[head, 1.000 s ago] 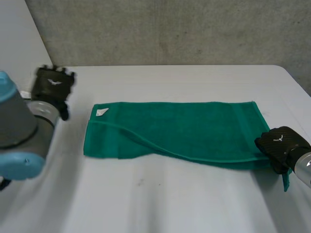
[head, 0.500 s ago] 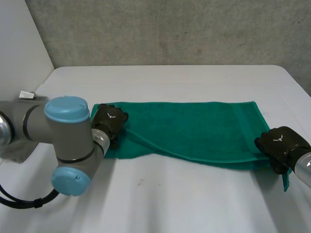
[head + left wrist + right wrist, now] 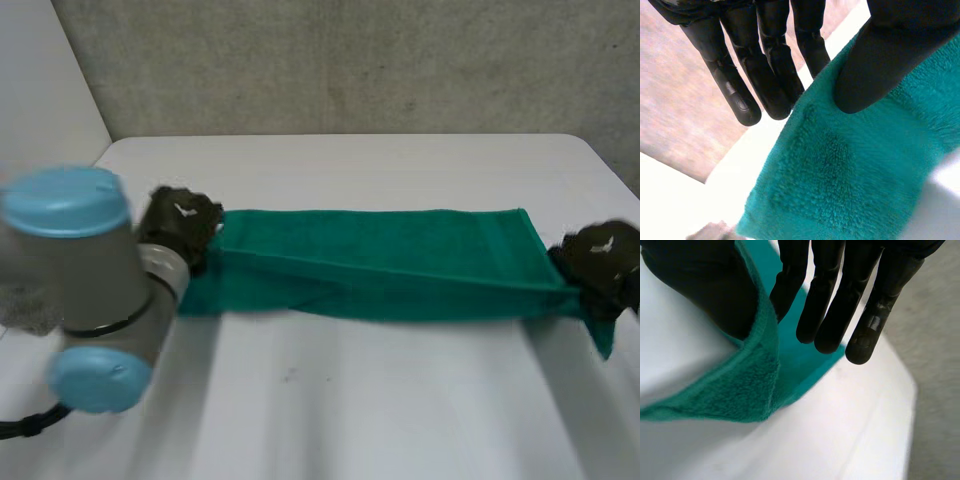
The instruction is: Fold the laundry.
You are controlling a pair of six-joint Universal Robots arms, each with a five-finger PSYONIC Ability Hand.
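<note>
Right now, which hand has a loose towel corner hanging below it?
The right hand: a corner of the green towel dangles beneath it, unlike the left hand.

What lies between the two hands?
The green towel spans the whole stretch in the head view, the left hand pinching one end and the right hand the other.

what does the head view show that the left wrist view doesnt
Head view alone: the whole towel stretched between the two hands, with the right hand pinching one end, plus the left arm and the table. Left wrist view alone: up close, the thumb on the towel's end and the fingers behind its edge, pinching it. Both: the green towel and the left hand.
</note>
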